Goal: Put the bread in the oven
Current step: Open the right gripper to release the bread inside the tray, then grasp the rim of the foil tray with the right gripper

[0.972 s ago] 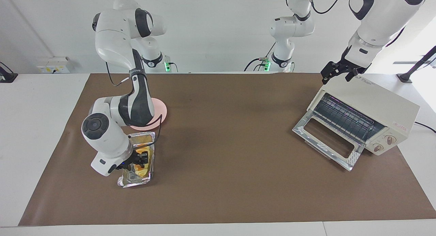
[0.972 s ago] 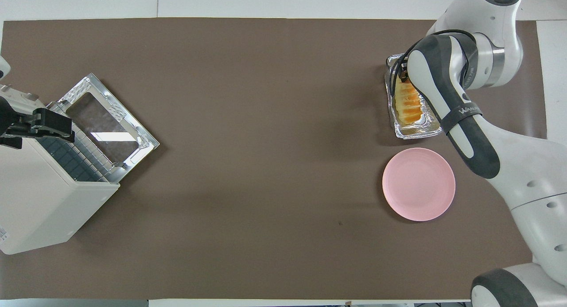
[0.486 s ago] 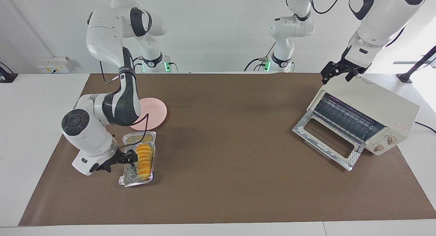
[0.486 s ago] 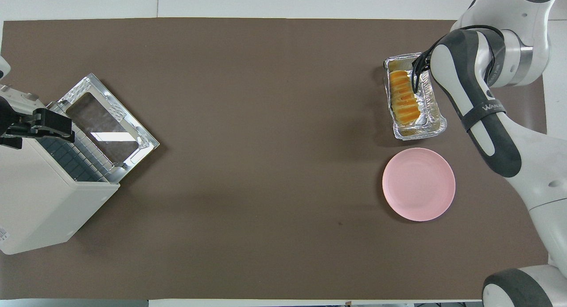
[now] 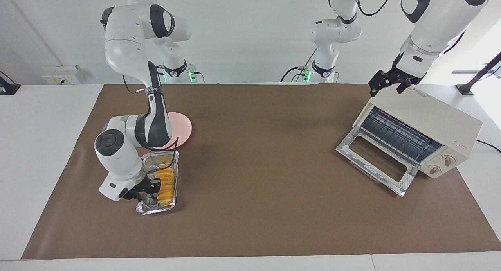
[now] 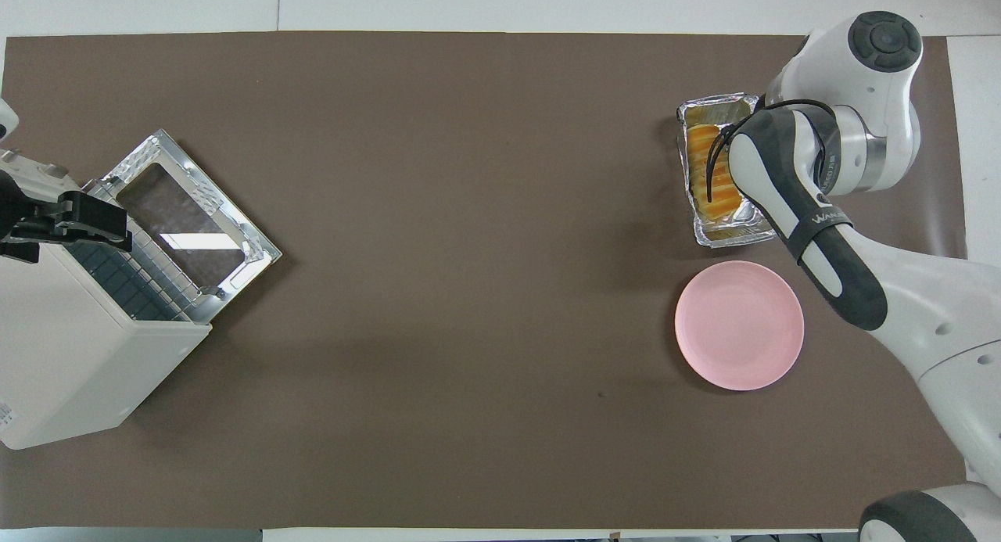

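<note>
Bread [image 5: 166, 182] lies lengthwise in a crinkled foil tray [image 5: 158, 208] at about 8 o'clock on the brown mat [image 5: 254, 208] in the facing view, with a pink plate [image 5: 181, 124] just beside the tray and nearer to the robots. The right gripper [image 5: 150, 187] is down at the tray's rim beside the loaf, seemingly lining up a grasp; whether its fingers are spread or pinching cannot be told. At about 3 o'clock, toward the left arm's end of the table, the cream oven [image 5: 426, 126] stands angled toward the mat's middle, its glass door [image 5: 377, 163] dropped flat and the wire rack [image 5: 395, 136] exposed, ready to receive the loaf. The left gripper [image 5: 387, 83] waits with fingers spread over the oven's top corner, perhaps to steady it. The mat covers a white table [image 5: 47, 118] against a plain white wall [image 5: 250, 36].
</note>
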You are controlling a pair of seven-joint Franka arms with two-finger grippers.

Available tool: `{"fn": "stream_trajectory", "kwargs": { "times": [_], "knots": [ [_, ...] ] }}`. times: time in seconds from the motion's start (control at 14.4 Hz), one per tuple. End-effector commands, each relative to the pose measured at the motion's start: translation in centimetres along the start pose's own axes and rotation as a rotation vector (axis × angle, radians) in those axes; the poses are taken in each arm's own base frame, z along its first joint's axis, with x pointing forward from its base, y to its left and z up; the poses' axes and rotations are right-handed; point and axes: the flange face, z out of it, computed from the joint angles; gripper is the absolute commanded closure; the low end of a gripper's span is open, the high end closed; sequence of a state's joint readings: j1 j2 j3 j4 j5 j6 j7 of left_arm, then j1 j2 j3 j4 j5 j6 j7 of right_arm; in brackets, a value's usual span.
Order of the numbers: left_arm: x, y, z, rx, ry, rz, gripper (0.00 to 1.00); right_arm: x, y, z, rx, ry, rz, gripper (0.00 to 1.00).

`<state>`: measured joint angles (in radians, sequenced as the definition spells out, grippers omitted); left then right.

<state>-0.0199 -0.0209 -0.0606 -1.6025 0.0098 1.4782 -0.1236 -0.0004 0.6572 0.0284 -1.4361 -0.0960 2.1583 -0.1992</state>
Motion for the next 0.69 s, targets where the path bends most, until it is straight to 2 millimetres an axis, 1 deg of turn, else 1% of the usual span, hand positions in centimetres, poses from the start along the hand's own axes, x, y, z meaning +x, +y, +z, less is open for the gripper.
{"fn": "stream_trajectory", "kwargs": {
  "times": [0.0,0.07,0.21,0.28,0.35,0.42,0.49,0.62],
  "knots": [
    [-0.8,-0.3,-0.2,-0.011,-0.005,-0.002,0.0,-1.0,-0.1,-1.3,0.013,-0.029,-0.001,1.0],
    [-0.8,-0.3,-0.2,-0.011,-0.005,-0.002,0.0,-0.5,-0.2,-2.6,0.015,-0.032,-0.001,1.0],
    [-0.8,-0.3,-0.2,-0.011,-0.005,-0.002,0.0,-0.6,-0.6,-4.7,0.04,-0.101,0.003,1.0],
    [-0.8,-0.3,-0.2,-0.011,-0.005,-0.002,0.0,-0.2,-1.3,-6.7,0.062,-0.128,0.01,1.0],
    [-0.8,-0.3,-0.2,-0.011,-0.005,-0.002,0.0,0.4,-2.8,-9.2,0.082,-0.138,0.036,1.0],
    [-0.8,-0.3,-0.2,-0.011,-0.007,-0.002,0.0,0.8,-4.5,-11.3,0.096,-0.153,0.065,1.0],
    [-0.8,-0.3,-0.2,-0.011,-0.005,-0.002,0.0,1.4,-7.4,-13.2,0.099,-0.157,0.101,1.0],
    [-0.8,-0.3,-0.2,-0.011,-0.005,-0.002,0.0,2.5,-15.2,-16.0,0.09,-0.153,0.159,1.0]
  ]
}}
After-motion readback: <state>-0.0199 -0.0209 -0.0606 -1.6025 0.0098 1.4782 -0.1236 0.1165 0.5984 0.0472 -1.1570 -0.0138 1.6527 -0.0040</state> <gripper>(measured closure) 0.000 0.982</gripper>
